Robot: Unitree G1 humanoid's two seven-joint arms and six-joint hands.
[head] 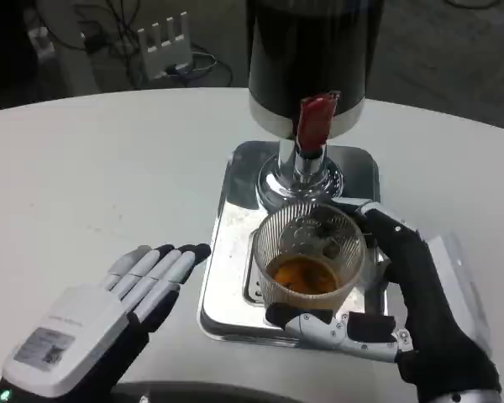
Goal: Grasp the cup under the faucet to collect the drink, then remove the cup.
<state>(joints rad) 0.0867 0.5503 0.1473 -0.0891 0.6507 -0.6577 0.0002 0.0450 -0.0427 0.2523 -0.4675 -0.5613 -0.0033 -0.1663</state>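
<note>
- While the right hand (378,285) wraps around the cup (309,260), the cup is held upright in the air above the metal tray (227,252), right under the red tap (317,122) of the big dark drink tank (311,50).
- One finger of that hand lies along the near side of the cup, low down, and another dark finger curls round its far right side, so the cup sits between them and looks held.
- There is some orange-brown drink in the bottom of the cup, maybe a small part of it full. I cannot tell if drink is running from the tap right now.
- The left hand (118,294) is held in the air to the left of the tray, fingers stretched out toward it, holding nothing and not touching the tray.
- The right hand is on the cup, so it is much the nearer hand for the job. The left hand is well apart from the cup.
- The cup's open top points straight up at the tap. I think the next move has to keep it that way, so the drink stays in.
- To take the cup away, it should likely come toward the robot, past the near edge of the tray and onto the white tabletop (84,151), since the tank stands just behind it.
</note>
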